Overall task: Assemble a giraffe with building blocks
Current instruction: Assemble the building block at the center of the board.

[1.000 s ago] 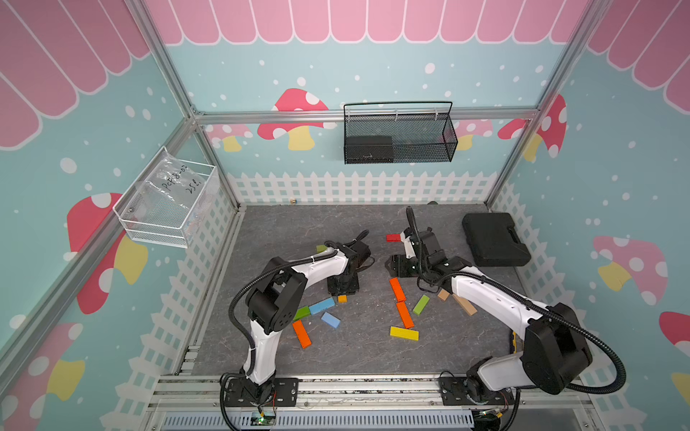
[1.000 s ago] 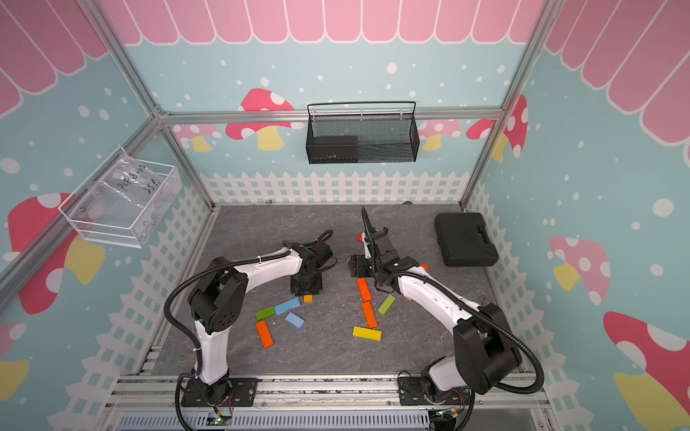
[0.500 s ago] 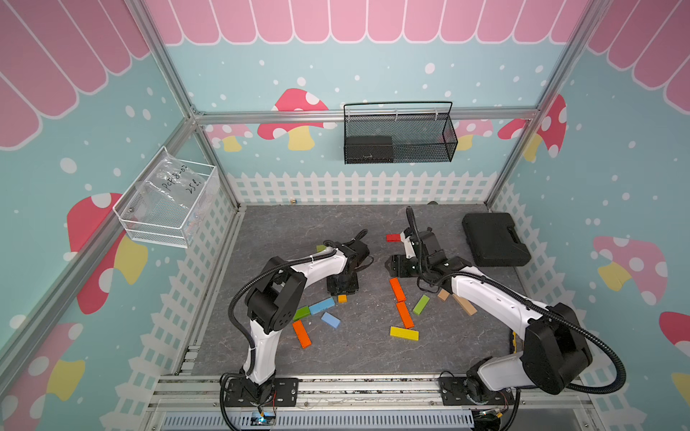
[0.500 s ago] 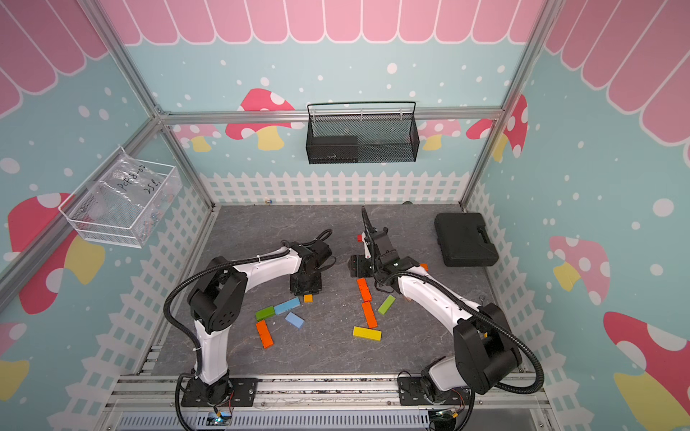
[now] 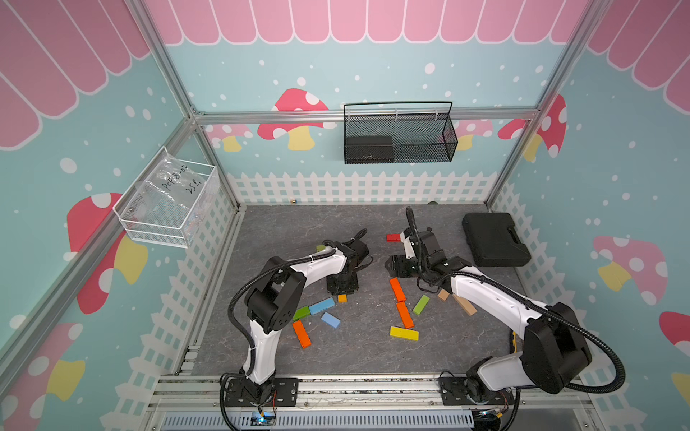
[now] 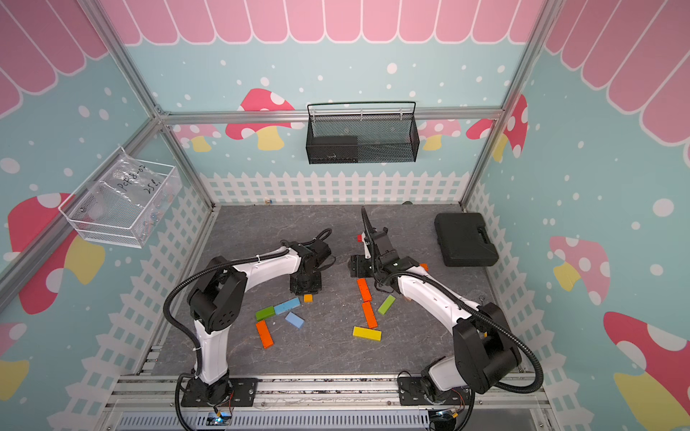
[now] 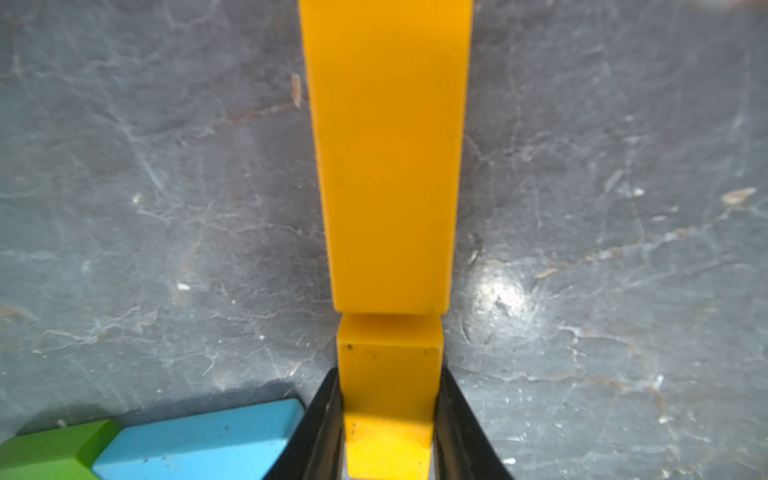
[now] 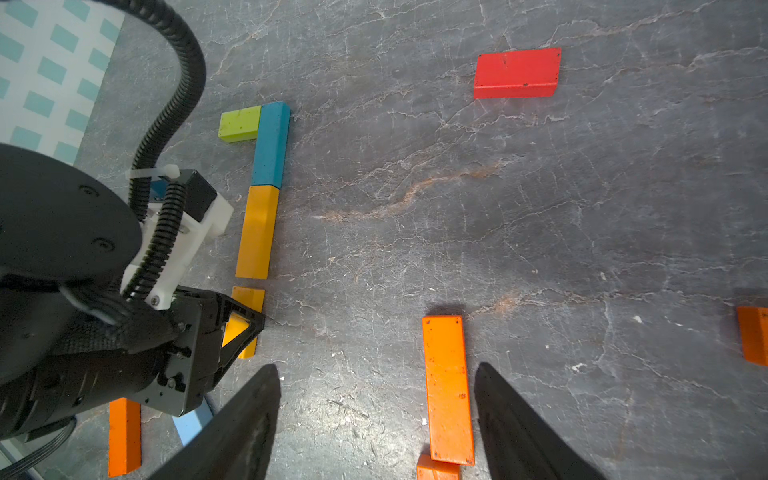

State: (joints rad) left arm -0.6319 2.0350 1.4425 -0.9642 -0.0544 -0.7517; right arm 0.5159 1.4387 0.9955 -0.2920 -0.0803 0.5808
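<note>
My left gripper (image 7: 388, 374) is shut on a short yellow block (image 7: 388, 357) that lies on the grey mat; in a top view the gripper (image 5: 341, 287) covers all but the block's end (image 5: 342, 298). Beyond it, in one line, lie a long yellow block (image 8: 257, 230) and a blue block (image 8: 271, 143), with a lime green block (image 8: 240, 123) at the side of the blue one's far end. A narrow gap separates the short yellow block (image 8: 248, 297) from the long one. My right gripper (image 8: 376, 370) stands open above the mat, an orange block (image 8: 446, 386) lying untouched between its fingers.
Loose blocks lie around: red (image 5: 392, 237), orange (image 5: 404, 314), green (image 5: 421, 304), yellow (image 5: 404, 333), tan (image 5: 465, 305), blue (image 5: 322, 306), another blue (image 5: 330, 319), green (image 5: 301, 312), orange (image 5: 301, 333). A black case (image 5: 494, 239) sits at the back right.
</note>
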